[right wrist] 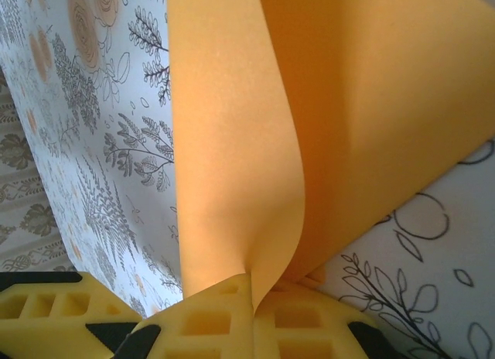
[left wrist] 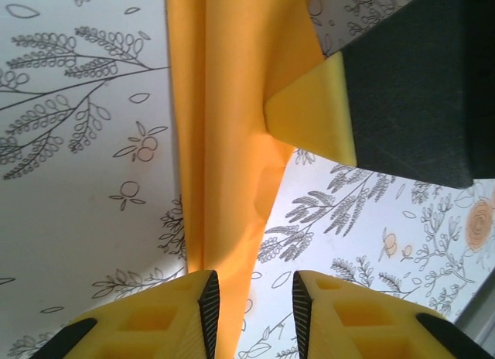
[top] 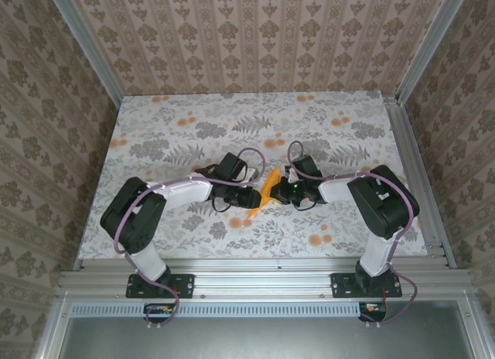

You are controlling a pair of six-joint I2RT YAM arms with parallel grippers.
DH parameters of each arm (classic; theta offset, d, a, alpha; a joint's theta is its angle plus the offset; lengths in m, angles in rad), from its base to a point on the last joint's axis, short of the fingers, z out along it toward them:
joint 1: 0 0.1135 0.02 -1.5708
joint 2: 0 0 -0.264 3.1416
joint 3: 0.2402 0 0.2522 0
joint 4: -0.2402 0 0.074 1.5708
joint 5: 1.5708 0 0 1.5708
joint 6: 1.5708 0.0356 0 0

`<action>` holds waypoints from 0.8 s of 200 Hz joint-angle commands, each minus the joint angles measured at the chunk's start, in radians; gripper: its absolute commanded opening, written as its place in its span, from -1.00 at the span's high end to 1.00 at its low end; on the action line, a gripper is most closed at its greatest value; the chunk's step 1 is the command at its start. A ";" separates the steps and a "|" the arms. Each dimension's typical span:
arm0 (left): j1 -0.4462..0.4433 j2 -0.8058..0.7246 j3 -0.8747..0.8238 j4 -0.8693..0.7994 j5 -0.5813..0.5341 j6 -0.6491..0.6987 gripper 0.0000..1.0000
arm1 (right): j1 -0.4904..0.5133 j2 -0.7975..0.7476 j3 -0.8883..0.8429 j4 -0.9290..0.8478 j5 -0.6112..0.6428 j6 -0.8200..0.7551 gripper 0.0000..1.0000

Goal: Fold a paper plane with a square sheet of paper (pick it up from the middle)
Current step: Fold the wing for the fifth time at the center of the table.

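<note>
Fingertips (right wrist: 209,320) of yellow moulded plastic, those of the right gripper (right wrist: 254,297), sat at the near edge of the right wrist view. They were pressed together with no gap and pinched a folded edge of the thin bright orange paper sheet (right wrist: 325,119). From that pinch the sheet spread away in two curved layers that met at the jaws, and past it lay the grey floral cloth (right wrist: 100,142). The left wrist view gave what that one could not: the left gripper (left wrist: 255,309), also yellow-fingered, had its jaws partly apart at a moderate gap, with a lower strip of the sheet hanging between them. The strip ran close along the inner pad of one finger, though contact could not be told, and it stood clear of the other finger, so nothing was clamped there. Further on in the same view, a yellow-tipped black finger (left wrist: 317,111) of the right gripper pressed into the sheet's side edge, with the cloth behind. The top view alone showed the whole layout. Beyond the aluminium rail (top: 263,282) at the near edge, the left arm (top: 178,195) and the right arm (top: 348,190) bent inward and met tip to tip near the middle of the cloth. The sheet was a small orange wedge between the two grippers, and patterned beige wallpaper (top: 255,42) closed the far side.
</note>
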 commanded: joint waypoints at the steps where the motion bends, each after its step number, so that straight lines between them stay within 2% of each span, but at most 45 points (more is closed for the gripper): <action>1: 0.008 0.027 0.014 -0.032 -0.028 0.039 0.33 | 0.008 0.018 0.016 -0.017 0.014 -0.016 1.00; 112: 0.029 0.112 0.050 -0.015 0.018 0.058 0.35 | 0.014 0.021 0.025 -0.015 0.009 -0.014 1.00; 160: 0.038 0.133 0.045 0.026 0.072 0.039 0.40 | 0.021 0.025 0.031 -0.011 0.008 -0.011 1.00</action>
